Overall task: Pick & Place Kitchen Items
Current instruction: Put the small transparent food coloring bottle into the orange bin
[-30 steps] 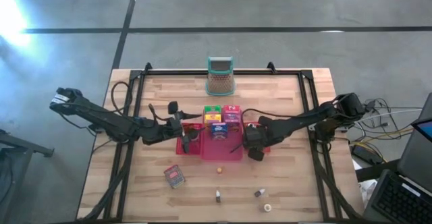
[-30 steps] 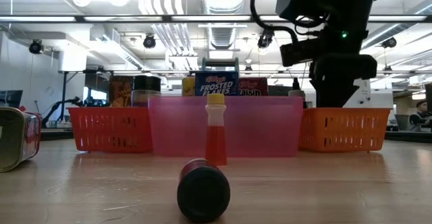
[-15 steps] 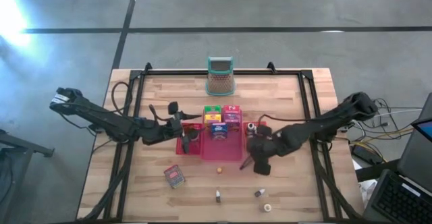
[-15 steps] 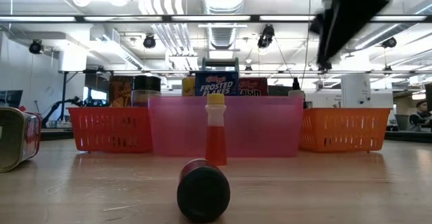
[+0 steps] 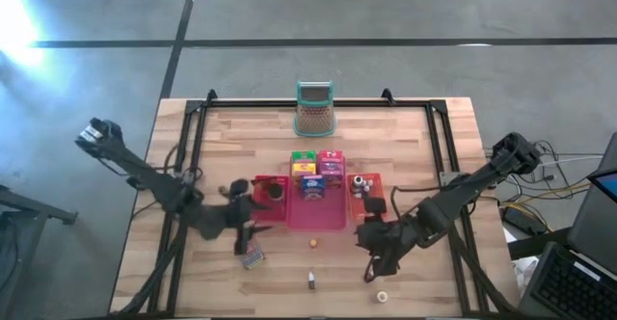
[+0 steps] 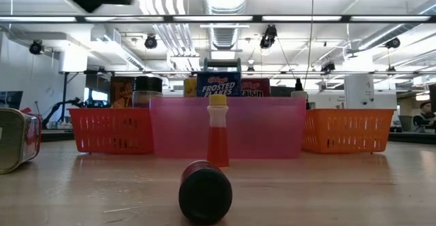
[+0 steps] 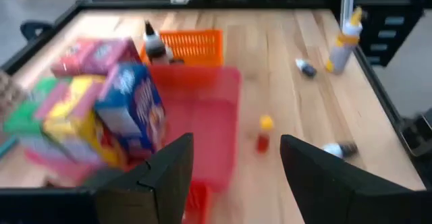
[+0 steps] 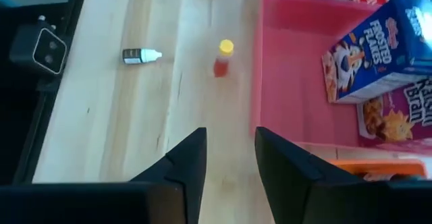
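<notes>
Kitchen items sit partly sorted and partly loose on my bench [image 5: 405, 137]. Small cereal boxes stand upright at the far end of the pink tray [image 5: 316, 219]: a blue Frosted Flakes box [image 5: 310, 186], a green box [image 5: 303, 157], a pink-red Raisin Bran box [image 5: 332, 164] and a yellow one [image 7: 64, 109] among them. Two orange baskets flank that tray, touching its sides. The left basket [image 5: 262, 194] holds a dark-capped jar [image 5: 274, 191]; the right basket [image 5: 366, 200] holds small bottles.

Loose on the wood, a tiny red bottle with a yellow cap [image 5: 313, 243] stands upright just in front of the pink tray. A dark-capped bottle [image 5: 312, 280] lies on its side nearer the bench's front edge, a small bottle with a yellow tip stands to its right, and a red tin [image 5: 253, 255] lies flat toward the left.

My left pincer [image 5: 243, 235] hangs well above that red tin, fingers [image 7: 169, 173] spread with nothing between them. My right pincer [image 5: 371, 260] hovers over bare wood in front of the right basket, fingers [image 8: 185, 163] slightly parted and empty. A teal-rimmed mesh holder [image 5: 314, 109] stands at the bench's far edge.
</notes>
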`<state>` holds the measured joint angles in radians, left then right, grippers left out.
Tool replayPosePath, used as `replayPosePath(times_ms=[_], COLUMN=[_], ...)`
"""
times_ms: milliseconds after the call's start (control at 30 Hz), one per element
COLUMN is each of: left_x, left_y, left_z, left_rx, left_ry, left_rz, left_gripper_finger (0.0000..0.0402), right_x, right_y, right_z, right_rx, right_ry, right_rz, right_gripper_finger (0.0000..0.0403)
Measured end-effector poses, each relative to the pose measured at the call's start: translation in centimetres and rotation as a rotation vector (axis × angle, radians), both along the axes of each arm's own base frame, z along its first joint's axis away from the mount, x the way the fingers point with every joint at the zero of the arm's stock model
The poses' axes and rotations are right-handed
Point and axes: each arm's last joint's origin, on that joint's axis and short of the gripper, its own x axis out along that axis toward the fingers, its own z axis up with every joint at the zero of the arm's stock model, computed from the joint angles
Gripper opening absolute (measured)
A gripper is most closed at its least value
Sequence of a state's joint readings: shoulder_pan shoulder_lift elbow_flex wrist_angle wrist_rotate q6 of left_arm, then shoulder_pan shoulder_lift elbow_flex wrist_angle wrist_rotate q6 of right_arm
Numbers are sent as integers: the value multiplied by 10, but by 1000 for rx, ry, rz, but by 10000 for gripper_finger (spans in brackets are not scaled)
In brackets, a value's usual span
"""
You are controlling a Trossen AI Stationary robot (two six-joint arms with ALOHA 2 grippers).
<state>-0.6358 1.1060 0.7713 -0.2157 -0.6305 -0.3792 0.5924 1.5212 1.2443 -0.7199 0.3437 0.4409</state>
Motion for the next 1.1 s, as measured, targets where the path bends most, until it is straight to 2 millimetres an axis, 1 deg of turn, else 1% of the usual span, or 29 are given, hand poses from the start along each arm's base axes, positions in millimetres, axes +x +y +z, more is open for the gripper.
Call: replayPosePath(times_ms=[100, 200, 300, 500, 633, 733, 833, 967, 1100], left_x=[-14, -26, -33, -29, -21, -15, -9, -4, -3], left_y=[-20, -39, -48, -49, -44, -39, -34, -31, -32], left_z=[-4, -6, -9, -16, -16, -11, -4, 5, 10], left_rx=[9, 12, 31, 53, 131, 177, 231, 269, 276], left_ry=[21, 28, 38, 59, 18, -30, -83, -125, -150], left_rz=[-9, -89, -142, -137, -57, 12, 81, 133, 135], left_gripper_finger=[227, 227, 227, 227, 227, 227, 227, 227, 227], right_x=[1, 2, 2, 2, 12, 29, 44, 64, 79], right_y=[0, 1, 1, 3, 9, 13, 14, 14, 11], right_z=[-4, -7, -7, -7, -12, -25, -41, -50, -60], right_rx=[8, 8, 9, 38, 34, 14, -35, -61, -80], right_ry=[12, 19, 20, 16, -33, -70, -49, -46, -19], right_rz=[-23, -29, -33, -60, -39, -10, 5, 6, 1], right_gripper_finger=[116, 120, 134, 169, 185, 186, 179, 172, 179])
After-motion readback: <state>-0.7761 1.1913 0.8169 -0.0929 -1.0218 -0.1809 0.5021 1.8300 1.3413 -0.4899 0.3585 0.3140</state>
